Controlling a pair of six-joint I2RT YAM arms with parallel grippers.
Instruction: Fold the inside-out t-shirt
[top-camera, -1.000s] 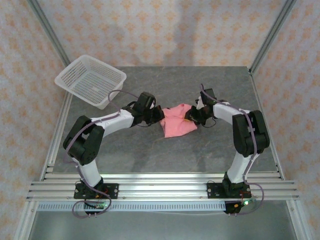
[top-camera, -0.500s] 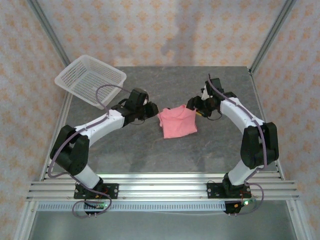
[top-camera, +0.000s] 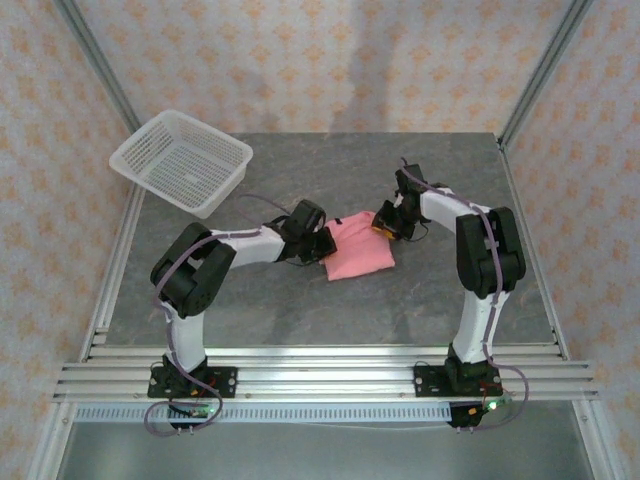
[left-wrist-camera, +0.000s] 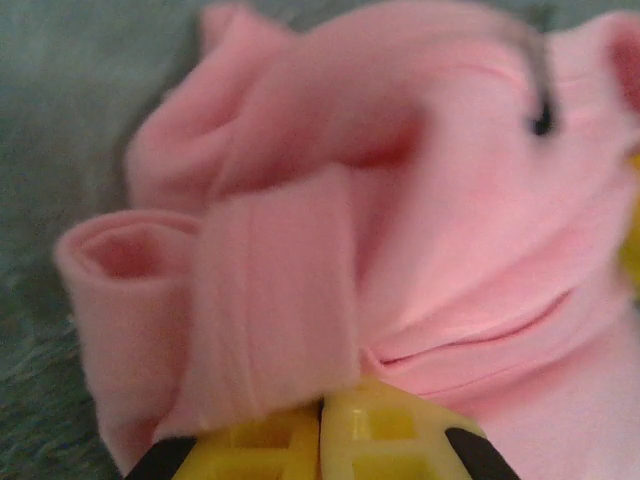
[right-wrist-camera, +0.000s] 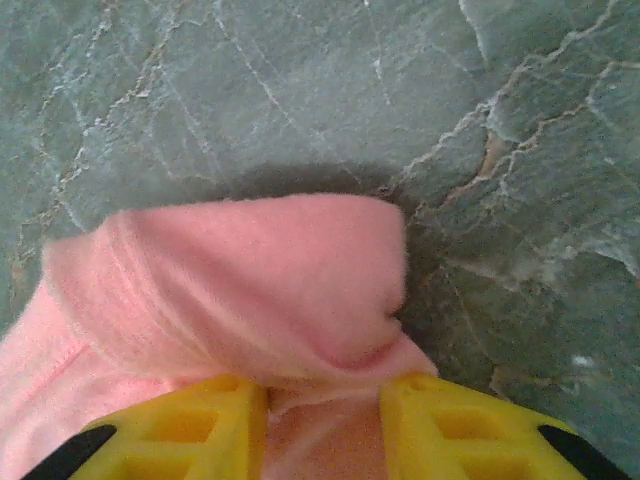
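Top external view: the t-shirt (top-camera: 360, 252) lies folded into a small, rough rectangle; left gripper (top-camera: 323, 246) pinches one edge tight; right gripper (top-camera: 382, 224) has a fold between part-open fingers.

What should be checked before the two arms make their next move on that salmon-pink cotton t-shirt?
1. Left gripper shut on the salmon-pink cotton t-shirt: ok.
2. Right gripper pinching a shirt fold: not yet, it is part open.
3. Shirt lying flat: ok, it is folded small.
4. White plastic mesh basket apart from the shirt: ok.
5. Shirt fully on the grey table: ok.
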